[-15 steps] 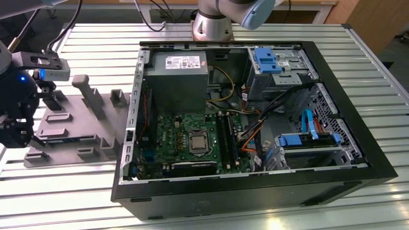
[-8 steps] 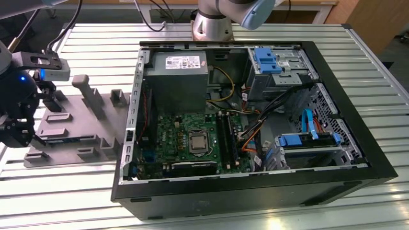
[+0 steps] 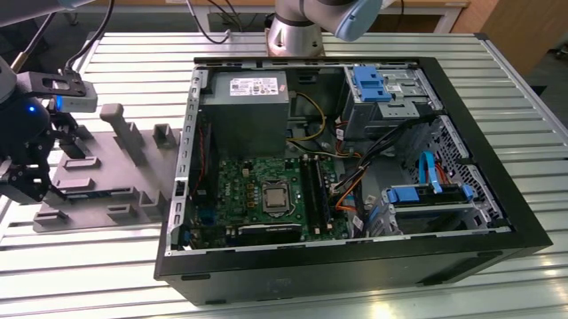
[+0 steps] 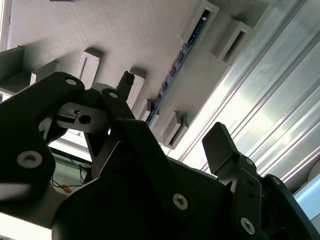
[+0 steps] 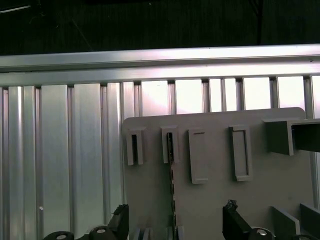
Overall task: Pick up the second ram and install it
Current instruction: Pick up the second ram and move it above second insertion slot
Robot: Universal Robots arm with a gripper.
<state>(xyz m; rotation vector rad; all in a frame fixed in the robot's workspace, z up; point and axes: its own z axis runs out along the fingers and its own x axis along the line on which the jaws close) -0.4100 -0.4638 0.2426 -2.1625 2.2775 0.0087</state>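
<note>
Over the grey holder [image 3: 106,173] at the exterior view's left, your claw [image 5: 176,212] hangs spread on either side of the second ram [image 5: 172,180], which sits on edge in its slot, so neither pick-up nor install is done yet.

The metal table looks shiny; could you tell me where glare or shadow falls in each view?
Exterior view: glare on the table slats. First wrist view: slats glow white beside the grey fixture. Second wrist view: the gripper looks dark against bright slats.
</note>
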